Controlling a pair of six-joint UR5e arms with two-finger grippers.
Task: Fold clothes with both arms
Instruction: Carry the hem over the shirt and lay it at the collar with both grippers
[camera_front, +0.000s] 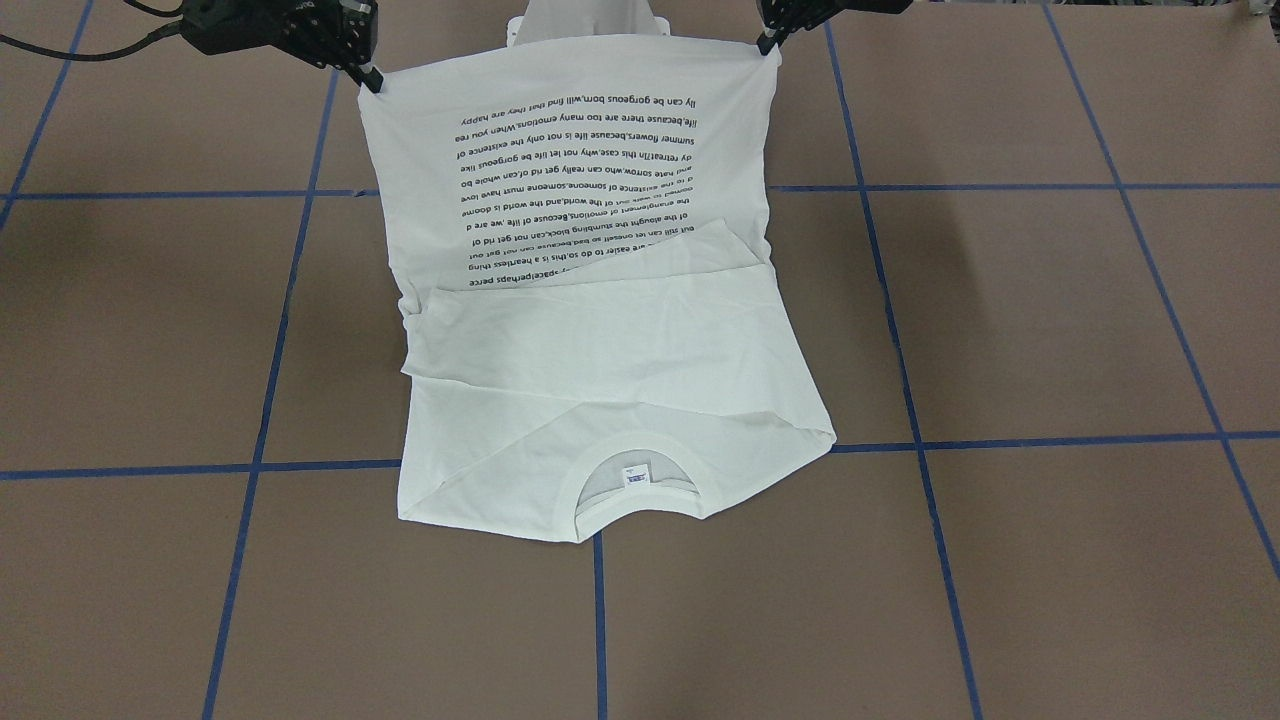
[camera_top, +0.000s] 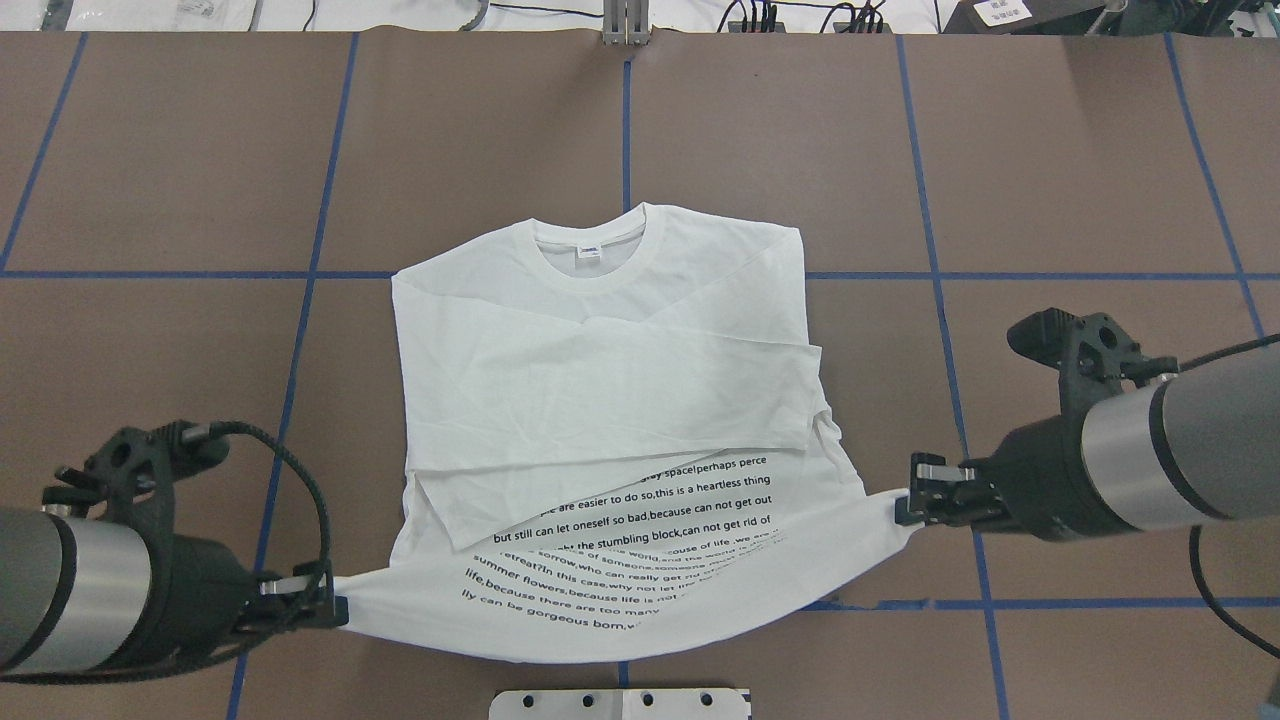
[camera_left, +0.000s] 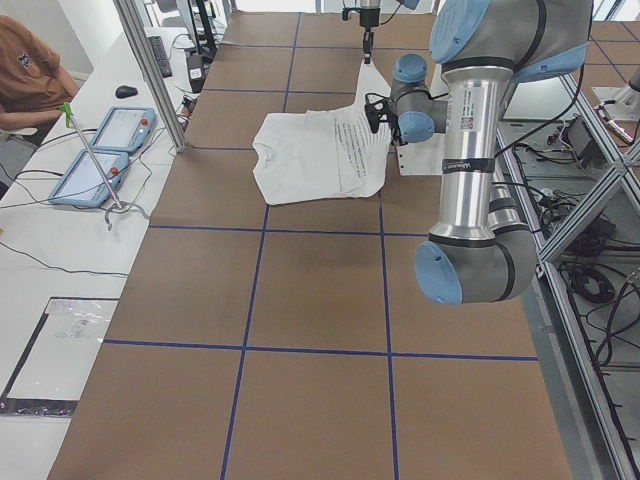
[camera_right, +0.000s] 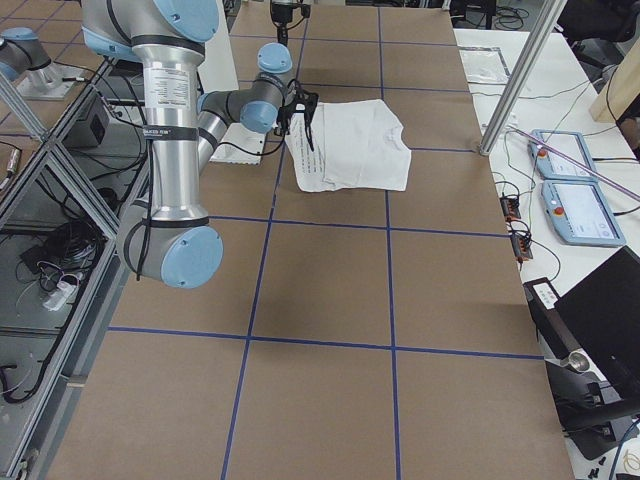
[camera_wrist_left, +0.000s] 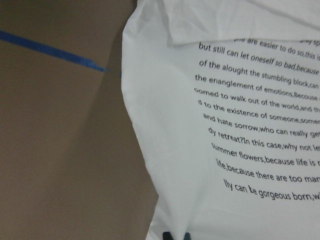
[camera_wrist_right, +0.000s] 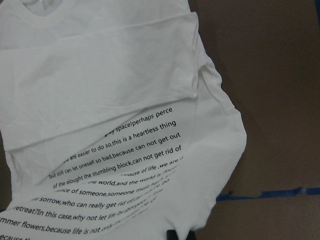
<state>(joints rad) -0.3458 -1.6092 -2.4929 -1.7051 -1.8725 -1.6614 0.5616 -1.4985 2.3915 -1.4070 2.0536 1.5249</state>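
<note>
The white long-sleeved thin cotton T-shirt (camera_top: 600, 400) lies on the brown table (camera_top: 160, 160), its ribbed collar (camera_top: 652, 236) farthest from the robot, while the black left gripper (camera_top: 335, 605) and black right gripper (camera_top: 905, 505) each pinch a raised near hem corner, so the fold should travel straight ahead toward the collar.

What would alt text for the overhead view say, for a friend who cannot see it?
A white T-shirt printed with black text is stretched by its bottom corners between a robot's left claw and right claw. The collar end lies flat on a brown table marked with blue lines, and the sleeves are folded across the shirt.
</note>
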